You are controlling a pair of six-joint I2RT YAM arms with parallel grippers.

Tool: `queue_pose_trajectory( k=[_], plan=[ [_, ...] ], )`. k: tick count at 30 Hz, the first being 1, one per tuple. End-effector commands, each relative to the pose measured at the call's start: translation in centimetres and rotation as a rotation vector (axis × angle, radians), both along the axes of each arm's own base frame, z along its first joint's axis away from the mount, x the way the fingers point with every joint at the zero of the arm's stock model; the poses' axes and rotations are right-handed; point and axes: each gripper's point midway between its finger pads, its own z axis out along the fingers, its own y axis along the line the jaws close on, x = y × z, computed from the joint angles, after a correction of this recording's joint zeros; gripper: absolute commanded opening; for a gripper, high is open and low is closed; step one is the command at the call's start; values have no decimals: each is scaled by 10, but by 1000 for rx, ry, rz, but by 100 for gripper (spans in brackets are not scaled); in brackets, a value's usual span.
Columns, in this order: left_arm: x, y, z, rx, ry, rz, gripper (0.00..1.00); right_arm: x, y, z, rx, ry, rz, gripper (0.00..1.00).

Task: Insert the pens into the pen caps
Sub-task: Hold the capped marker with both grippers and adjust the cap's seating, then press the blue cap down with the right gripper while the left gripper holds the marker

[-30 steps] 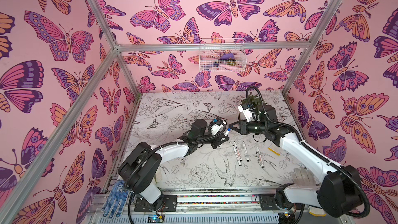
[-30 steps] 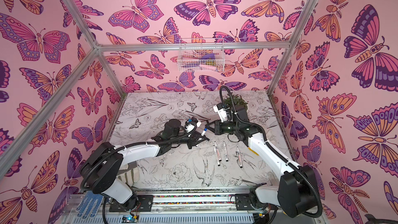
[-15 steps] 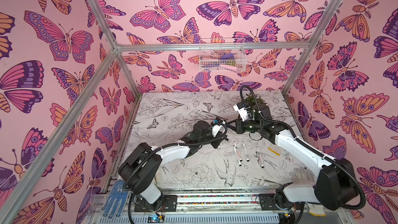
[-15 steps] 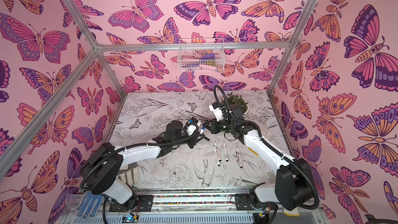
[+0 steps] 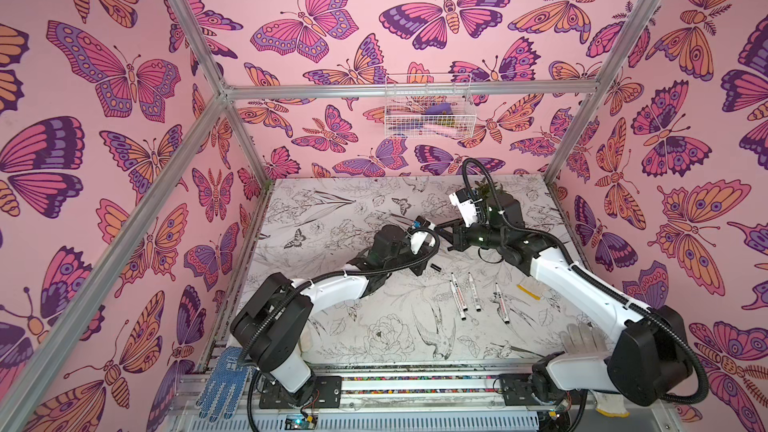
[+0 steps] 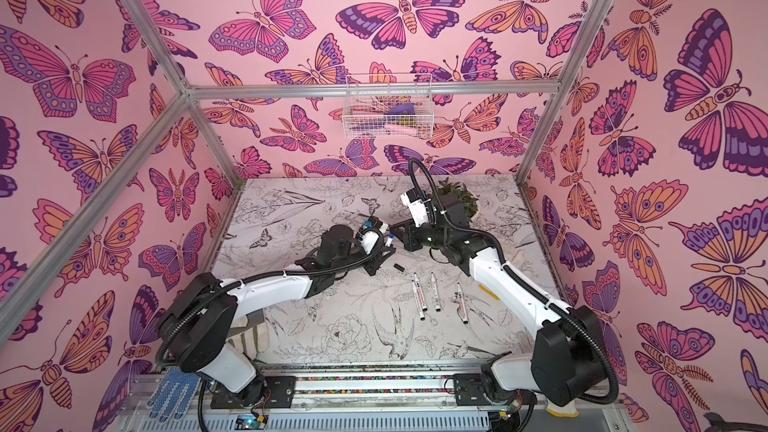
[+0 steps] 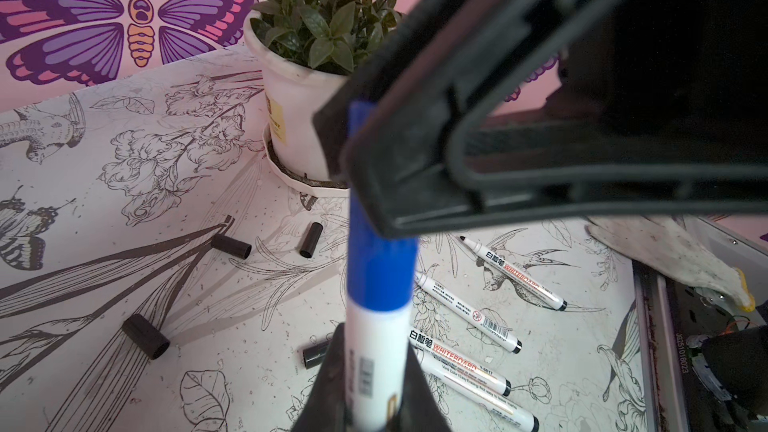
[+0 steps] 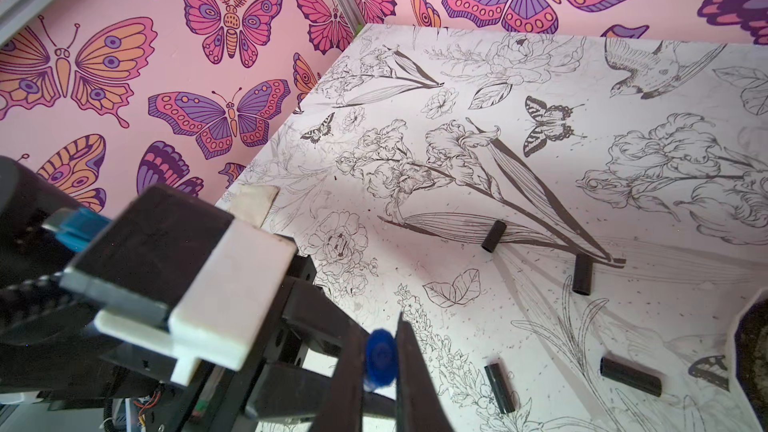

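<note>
Over the counter [image 5: 353,338], the left jaws clench a white pen [image 7: 376,351] and the right jaws clench the blue cap [image 7: 380,268] sitting on its tip, seemingly almost home. Press straight along the barrel, axes aligned, without twisting; black caps [image 7: 145,336] wait below.

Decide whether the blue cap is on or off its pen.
On. The blue cap covers the tip of the white pen; whether fully pushed home, cannot tell.
</note>
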Motion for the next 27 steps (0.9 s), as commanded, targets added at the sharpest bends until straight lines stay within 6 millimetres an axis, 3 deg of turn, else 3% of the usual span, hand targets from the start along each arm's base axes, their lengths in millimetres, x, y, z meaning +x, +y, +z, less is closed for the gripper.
queue_pose_trajectory(
  k=[1,5,14,18,21,27],
  plan=[
    [61,72,251,-542,-555,367,0,-145,-21,-139,-313,659,218,0],
    [60,76,269,-532,-618,389,0,-153,-21,-153,-387,675,237,0],
    [61,90,283,-572,-660,458,0,-143,-25,-148,-344,697,156,0],
    [58,92,274,-582,-619,439,0,-108,-41,-134,-184,729,1,0],
    [50,86,263,-576,-574,367,0,-90,-43,-115,-34,726,-15,0],
    [20,53,242,-540,-456,110,0,-91,-27,-96,45,690,70,0]
  ],
)
